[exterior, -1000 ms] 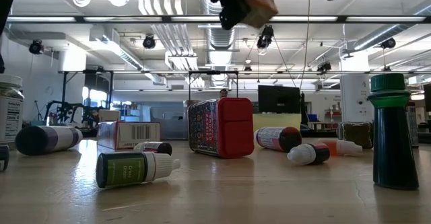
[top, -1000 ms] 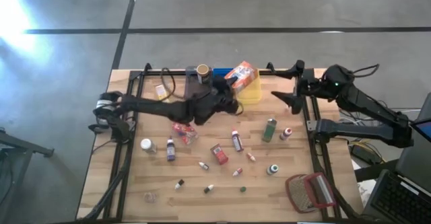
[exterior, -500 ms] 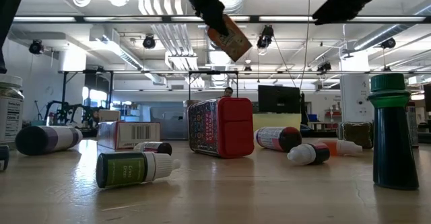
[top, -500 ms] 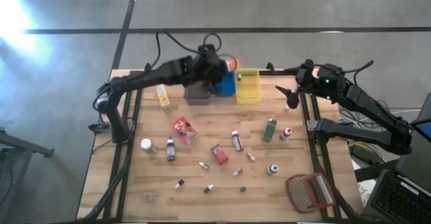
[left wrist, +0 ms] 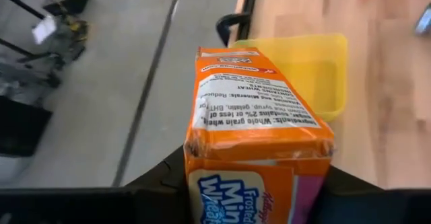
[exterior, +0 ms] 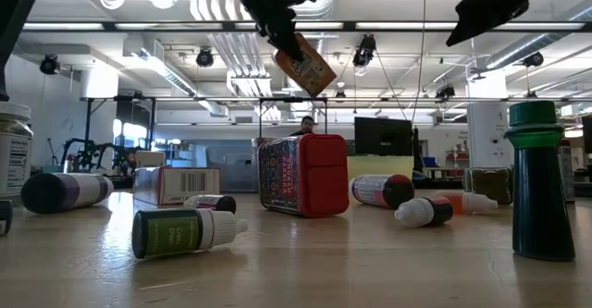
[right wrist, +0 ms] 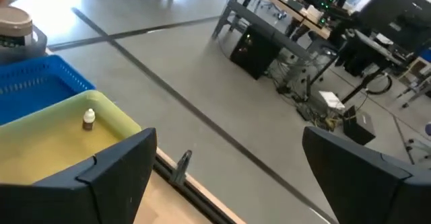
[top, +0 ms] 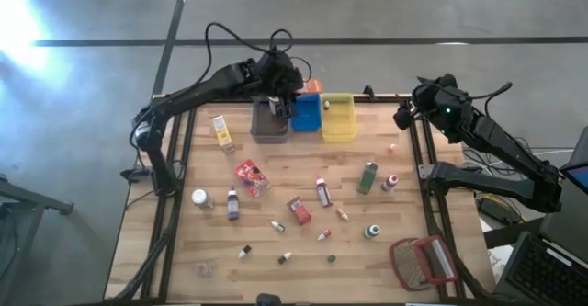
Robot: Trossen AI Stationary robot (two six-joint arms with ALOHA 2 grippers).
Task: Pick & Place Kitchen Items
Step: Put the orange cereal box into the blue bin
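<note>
While pinched in the left hand point(left wrist: 259, 183), the orange box point(left wrist: 252, 126) shows white label print — tilted.

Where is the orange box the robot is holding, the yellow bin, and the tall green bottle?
orange box point(left wrist: 259, 126): left wrist view, its printed side panel.
yellow bin point(top: 338, 133): high view, its front wall.
green bottle point(exterior: 540, 206): low view, middle of its dark body.

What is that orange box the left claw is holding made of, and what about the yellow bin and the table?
The orange box looks like thin printed cardboard: matte, with folded edges and a dented end. The yellow bin seems to be plastic, smooth and slightly see-through at its walls. The table looks like pale wood, with plank lines and grain showing.
</note>
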